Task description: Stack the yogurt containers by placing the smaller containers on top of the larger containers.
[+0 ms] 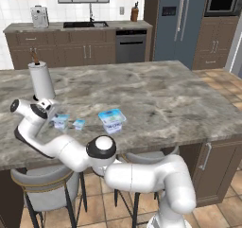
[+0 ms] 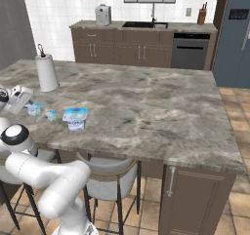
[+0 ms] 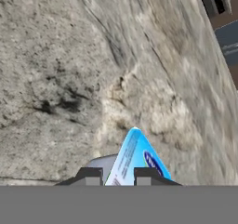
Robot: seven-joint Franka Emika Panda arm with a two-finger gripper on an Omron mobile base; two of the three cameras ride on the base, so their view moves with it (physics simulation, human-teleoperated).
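Low over marble island [image 1: 156, 94], pincer [image 3: 118, 174] straddles one small yogurt cup [image 3: 135, 160], tips either side; grip firmness unclear. Second small cup [image 1: 79, 124] just beside; larger tub [image 1: 112, 119] near right.

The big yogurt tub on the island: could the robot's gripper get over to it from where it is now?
Probably yes. The gripper sits at a small cup, and only the other small cup stands on the counter before the tub; passing above it looks possible.
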